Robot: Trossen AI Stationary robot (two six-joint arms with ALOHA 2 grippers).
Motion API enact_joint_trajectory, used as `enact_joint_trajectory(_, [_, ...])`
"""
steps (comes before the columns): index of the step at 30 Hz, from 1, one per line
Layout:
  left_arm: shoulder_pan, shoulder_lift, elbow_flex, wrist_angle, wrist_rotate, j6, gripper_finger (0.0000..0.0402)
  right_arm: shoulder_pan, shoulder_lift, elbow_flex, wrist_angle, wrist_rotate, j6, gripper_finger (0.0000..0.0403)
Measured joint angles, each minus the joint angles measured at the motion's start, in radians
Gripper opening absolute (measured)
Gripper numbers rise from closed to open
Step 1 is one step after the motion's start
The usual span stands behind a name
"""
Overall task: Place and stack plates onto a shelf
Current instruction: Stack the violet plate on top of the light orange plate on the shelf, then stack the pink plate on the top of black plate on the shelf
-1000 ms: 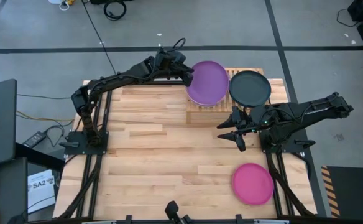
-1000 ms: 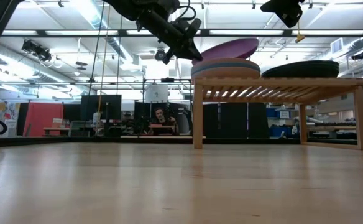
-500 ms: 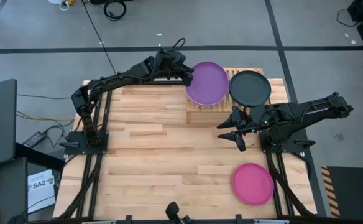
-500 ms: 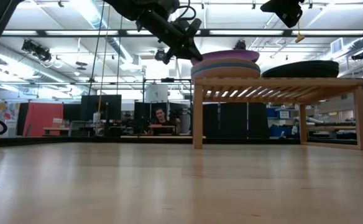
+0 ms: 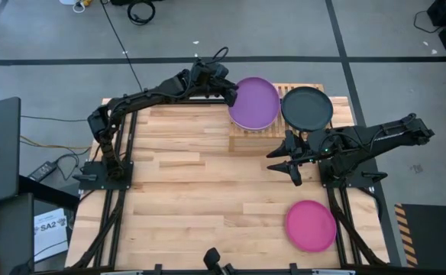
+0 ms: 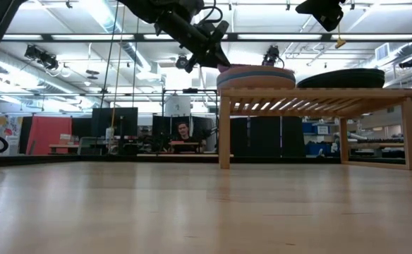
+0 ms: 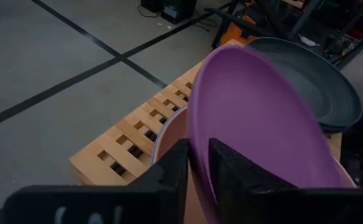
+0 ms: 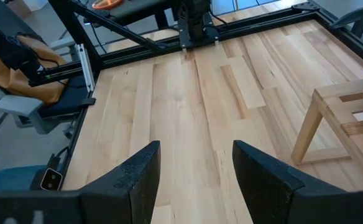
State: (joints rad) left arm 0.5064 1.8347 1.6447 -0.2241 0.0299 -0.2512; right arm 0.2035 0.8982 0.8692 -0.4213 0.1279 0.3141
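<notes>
A purple plate (image 5: pixel 255 102) slants over a stack of plates (image 6: pixel 255 77) at the left end of the light-wood shelf (image 6: pixel 319 93). My left gripper (image 5: pixel 231 93) stands at this plate's left rim, slightly open, with the rim between its fingers (image 7: pixel 175 171). A dark plate (image 5: pixel 307 108) rests on the shelf's right end. A magenta plate (image 5: pixel 311 225) lies on the table near the front right. My right gripper (image 5: pixel 288 162) hangs open over the table in front of the shelf, with nothing between its fingers. My left gripper has the purple plate's left rim (image 7: pixel 200 158) between its two fingers, which come in from the table's left, slanting a little downward. Whether the fingers touch the rim, I cannot tell. The plate slants over the stack (image 6: pixel 255 68).
The shelf stands at the table's far right; its near leg (image 8: pixel 312 124) shows in the right wrist view. Bare plank tabletop (image 5: pixel 192 191) spreads over the left and middle. A person sits far behind the table in the low view (image 6: pixel 183 134).
The purple plate has tipped down. A second ago it slanted, with its right edge raised above the stack. Now that edge is lower, but the plate does not yet lie flat on the stack, and its left rim has stayed at my left gripper.
</notes>
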Motion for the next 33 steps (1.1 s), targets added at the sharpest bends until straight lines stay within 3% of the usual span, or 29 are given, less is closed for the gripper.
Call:
enact_joint_trajectory(16, [0.0,0.0,0.0,-0.018,0.0,-0.033,0.0168,0.0,0.0,0.0,0.0,0.0,0.0,0.0206])
enact_joint_trajectory(33, [0.0,0.0,0.0,-0.021,0.0,-0.034,0.0181,0.0,0.0,0.0,0.0,0.0,0.0,0.0206])
